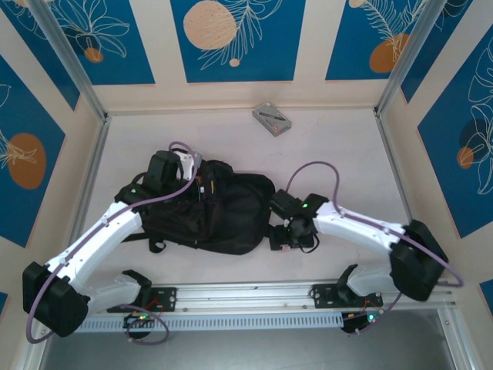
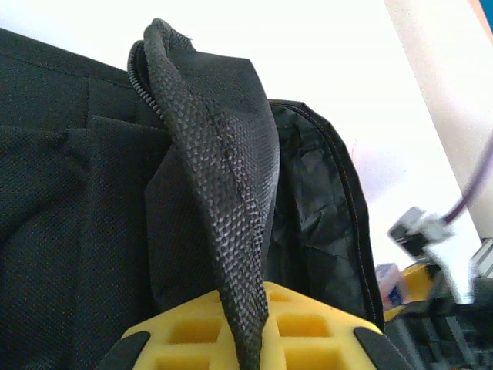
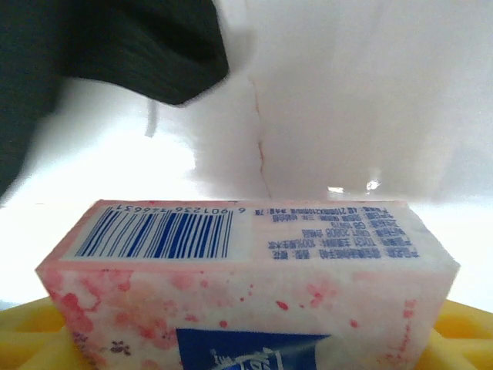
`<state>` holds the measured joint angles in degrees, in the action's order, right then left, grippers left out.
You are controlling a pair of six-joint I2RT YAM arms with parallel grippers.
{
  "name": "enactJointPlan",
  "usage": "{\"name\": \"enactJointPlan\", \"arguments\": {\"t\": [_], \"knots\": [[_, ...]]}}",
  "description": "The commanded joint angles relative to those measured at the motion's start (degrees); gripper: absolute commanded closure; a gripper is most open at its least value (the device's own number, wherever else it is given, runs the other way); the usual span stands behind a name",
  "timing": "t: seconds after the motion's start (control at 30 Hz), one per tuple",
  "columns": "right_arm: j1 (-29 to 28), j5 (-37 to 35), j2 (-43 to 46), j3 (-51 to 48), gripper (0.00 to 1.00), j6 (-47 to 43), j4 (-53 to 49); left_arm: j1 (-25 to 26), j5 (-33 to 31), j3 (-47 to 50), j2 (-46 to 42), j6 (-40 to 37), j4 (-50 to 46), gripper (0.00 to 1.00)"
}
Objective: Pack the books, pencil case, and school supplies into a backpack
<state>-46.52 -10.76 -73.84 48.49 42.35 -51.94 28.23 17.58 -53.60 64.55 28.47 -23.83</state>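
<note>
- You're late in the pack, by my read: out on the table (image 1: 339,154) there's one backpack (image 1: 223,216), one pencil case (image 1: 272,119) and one pack of tissues.
- That makes me judge the books, the calculator and the strip packet are already inside. The bag's interior is too dark to confirm it or to count them.
- Your left gripper (image 2: 246,343) has its jaws pinched tight on the backpack's flap (image 2: 223,177), and the woven fabric runs straight down between the yellow pads. The flap stands up, so the mouth of the bag is held open for you.
- Your right gripper (image 1: 286,235) sits just beside the bag's right end in the overhead view, with the tissue pack lying between its jaws.
- On the right wrist camera, the pink-speckled block with its barcode spans the gap from one yellow pad to the other. I cannot tell whether the jaws have actually clamped it or only bracket it.
- What's left: get that tissue pack into the open mouth.
- Then fetch the pencil case, which lies alone at the far side of the table, well apart from the bag and both arms.
- After that, the zip looks like your last job.
</note>
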Motion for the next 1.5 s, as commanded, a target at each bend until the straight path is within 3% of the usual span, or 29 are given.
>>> {"name": "enactJointPlan", "arguments": {"t": [0.0,0.13,0.33,0.47,0.6,0.7,0.8,0.83,1.0,1.13,1.2,1.3,1.4,1.47], "knots": [[1.4,-3.3,5.7,7.4,0.29,-2.5,-5.4,-0.8,0.4,0.3,-0.2,0.2,1.5,1.0],[2.4,1.5,5.1,16.7,0.28,-5.4,-1.2,-0.8,-0.1,0.3,-0.4,-0.1,1.3,1.0],[2.3,7.2,-6.5,25.7,0.23,-6.7,4.4,-0.9,-0.6,0.0,-0.7,-0.3,1.1,1.0],[2.2,7.6,-14.5,29.1,0.12,-7.8,7.2,-1.2,-0.5,-0.1,-0.8,-0.1,1.4,1.0],[3.3,2.4,-18.6,33.0,0.0,-8.9,6.0,-1.3,-0.4,0.1,-1.1,-0.2,1.2,1.0],[7.2,-0.9,-17.2,32.6,0.01,-11.4,10.2,-1.3,-0.5,0.4,-1.0,-0.1,1.5,1.0],[15.8,4.9,-20.4,33.5,0.01,-12.0,18.2,-1.3,0.1,0.1,0.1,0.2,1.8,1.0],[18.6,7.3,-24.2,36.3,0.01,-12.3,19.0,-1.3,0.4,-0.1,0.5,0.2,2.0,1.0],[28.0,4.5,-45.0,60.3,0.03,-15.4,12.2,-1.4,-0.7,0.3,1.0,-0.8,1.3,1.0],[32.4,1.9,-62.4,83.3,0.0,-18.0,4.4,-1.4,-1.5,0.4,1.5,-1.6,1.1,1.0],[34.2,3.4,-71.9,97.7,0.0,-17.8,-0.3,-1.5,-1.2,0.6,1.9,-1.7,1.7,1.0],[35.7,4.1,-89.7,129.4,0.01,-18.2,-8.8,-1.6,-0.2,0.8,3.0,-1.8,2.3,1.0],[37.3,6.0,-87.6,120.0,0.01,-15.9,0.6,-1.7,0.7,1.0,3.9,-1.8,2.8,1.0],[37.9,10.4,-88.6,119.1,0.01,-14.7,4.4,-1.7,1.4,1.4,4.3,-1.6,3.4,1.0]]}}
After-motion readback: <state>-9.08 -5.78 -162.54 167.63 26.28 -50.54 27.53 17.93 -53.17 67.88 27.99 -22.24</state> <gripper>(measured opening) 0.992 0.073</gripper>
